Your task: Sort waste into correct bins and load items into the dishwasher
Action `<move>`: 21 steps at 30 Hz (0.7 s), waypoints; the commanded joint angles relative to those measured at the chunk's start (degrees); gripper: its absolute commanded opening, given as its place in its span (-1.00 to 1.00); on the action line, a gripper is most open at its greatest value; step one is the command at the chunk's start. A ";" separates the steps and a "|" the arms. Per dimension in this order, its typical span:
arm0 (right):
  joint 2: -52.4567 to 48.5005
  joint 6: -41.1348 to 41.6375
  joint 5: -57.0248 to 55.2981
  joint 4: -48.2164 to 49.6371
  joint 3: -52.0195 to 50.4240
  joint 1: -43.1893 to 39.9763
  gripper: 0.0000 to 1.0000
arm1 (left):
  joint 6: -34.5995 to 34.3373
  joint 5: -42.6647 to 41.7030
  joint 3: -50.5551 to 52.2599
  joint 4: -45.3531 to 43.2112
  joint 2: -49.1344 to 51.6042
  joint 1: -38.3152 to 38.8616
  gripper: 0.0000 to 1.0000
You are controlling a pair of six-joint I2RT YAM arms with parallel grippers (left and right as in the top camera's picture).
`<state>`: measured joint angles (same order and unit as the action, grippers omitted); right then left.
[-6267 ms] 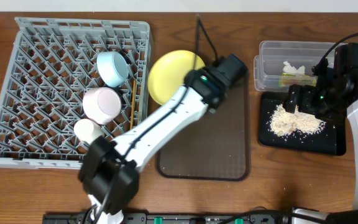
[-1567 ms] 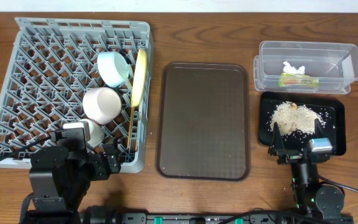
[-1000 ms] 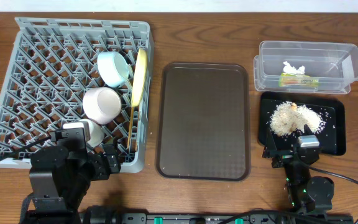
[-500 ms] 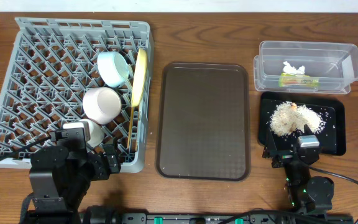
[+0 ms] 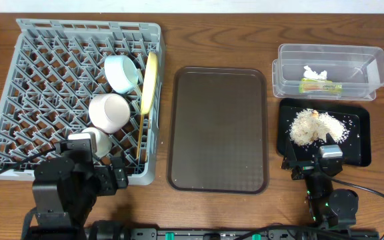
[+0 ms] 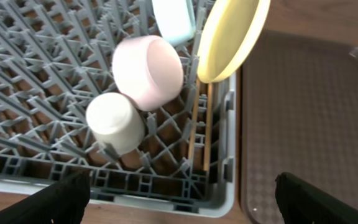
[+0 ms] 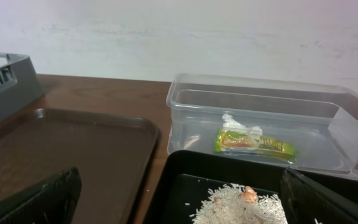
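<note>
Fingers (image 6: 58,200) of the left gripper (image 6: 182,202) and right gripper (image 7: 182,200) gape empty, the round yellow plate (image 5: 150,83) propped on edge against the right wall of the large square grey plastic dish rack (image 5: 45,67), where a stray nudge could topple it.

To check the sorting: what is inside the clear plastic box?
Inside the clear plastic box lie a crumpled white tissue and a green-and-orange snack wrapper, close together. Whether anything small lies under them cannot be seen.
</note>
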<state>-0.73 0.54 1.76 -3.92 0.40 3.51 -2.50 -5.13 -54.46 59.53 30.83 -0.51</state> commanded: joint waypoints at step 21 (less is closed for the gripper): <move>0.13 -0.37 0.20 -0.20 -0.09 -0.11 0.98 | -3.98 1.14 49.09 -54.25 -30.51 -1.40 0.93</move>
<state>-0.73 0.56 1.76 -3.95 0.40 3.51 -5.50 -4.10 -8.29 9.43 1.85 -1.74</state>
